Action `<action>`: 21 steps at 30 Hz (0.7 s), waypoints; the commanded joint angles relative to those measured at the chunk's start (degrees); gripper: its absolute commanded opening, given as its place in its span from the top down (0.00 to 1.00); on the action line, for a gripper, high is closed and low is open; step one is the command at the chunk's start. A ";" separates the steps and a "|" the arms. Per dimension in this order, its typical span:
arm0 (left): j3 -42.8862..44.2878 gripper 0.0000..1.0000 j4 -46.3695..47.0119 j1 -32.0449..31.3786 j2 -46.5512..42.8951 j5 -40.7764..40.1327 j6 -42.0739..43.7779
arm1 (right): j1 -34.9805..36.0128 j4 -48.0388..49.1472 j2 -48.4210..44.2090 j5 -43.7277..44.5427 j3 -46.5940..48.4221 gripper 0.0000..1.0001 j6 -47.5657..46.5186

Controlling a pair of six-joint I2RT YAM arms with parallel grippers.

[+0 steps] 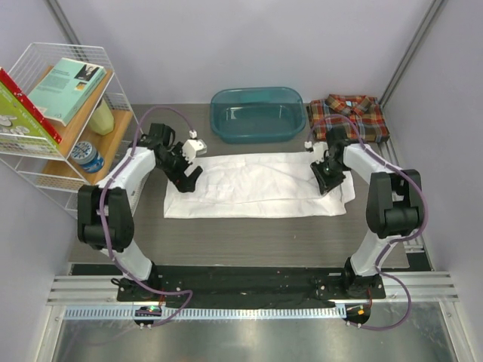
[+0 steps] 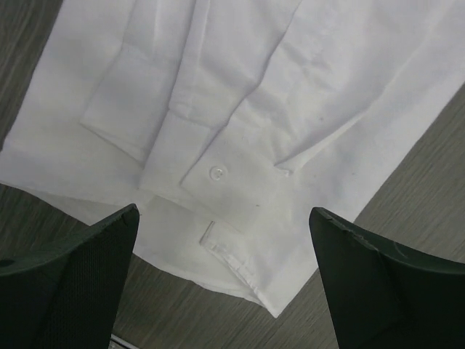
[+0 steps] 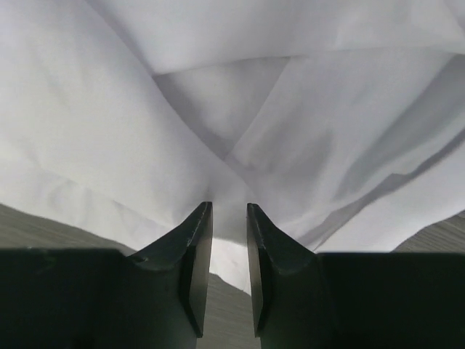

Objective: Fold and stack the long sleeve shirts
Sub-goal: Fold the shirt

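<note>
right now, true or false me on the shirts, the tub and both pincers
1. The white shirt lies spread on the table between the two arms. True.
2. The plaid shirt sits inside the teal tub. False: it lies folded on the table, to the right of the tub.
3. The left pincer is wide open above the white shirt's cuffed end. True.
4. The right pincer is as wide open as the left. False: its fingers stand close together at the white cloth.
5. The shirts are already stacked. False: they lie apart.
</note>
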 commanded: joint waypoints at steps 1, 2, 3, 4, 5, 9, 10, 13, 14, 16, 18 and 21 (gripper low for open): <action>-0.70 0.00 6.54 -0.99 1.42 -8.33 -3.81 | 0.15 -3.01 -6.76 -4.87 3.38 0.67 -0.15; -1.14 0.00 7.52 -1.69 2.13 -9.67 -4.95 | 0.32 -3.19 -7.37 -5.23 3.56 0.66 0.98; -0.97 0.00 7.88 -1.70 2.75 -10.56 -6.35 | 0.59 -3.28 -7.47 -6.01 3.74 0.66 1.34; -0.36 0.00 7.53 -1.52 4.14 -10.91 -7.93 | 0.94 -3.45 -7.38 -6.46 4.52 0.66 1.86; 1.47 0.00 5.70 -1.09 4.59 -10.22 -9.77 | 1.55 -3.54 -7.21 -6.90 4.79 0.66 2.83; 2.46 0.00 2.43 0.41 3.38 -6.43 -27.31 | 3.31 -2.14 -6.33 -9.62 5.67 0.66 4.85; 1.59 0.00 2.78 0.50 2.41 -7.56 -30.07 | 3.75 -1.79 -5.98 -10.50 5.85 0.66 5.03; -3.51 0.00 5.59 0.50 -2.07 -11.52 -35.80 | 6.21 0.67 -4.05 -9.54 5.50 0.66 5.39; -5.70 0.00 6.29 0.50 -3.30 -12.14 -36.16 | 6.56 2.42 -3.34 -8.06 5.32 0.66 5.39; -7.99 0.00 8.05 0.50 -6.20 -13.37 -36.42 | 6.92 4.44 -0.54 -6.65 4.97 0.67 5.12; -8.18 0.00 7.28 0.50 -7.26 -14.34 -36.25 | 6.92 5.24 1.31 -3.57 4.97 0.69 4.77; -7.83 0.00 6.57 0.68 -7.44 -14.17 -35.81 | 6.04 6.56 2.55 -2.52 4.44 0.68 4.59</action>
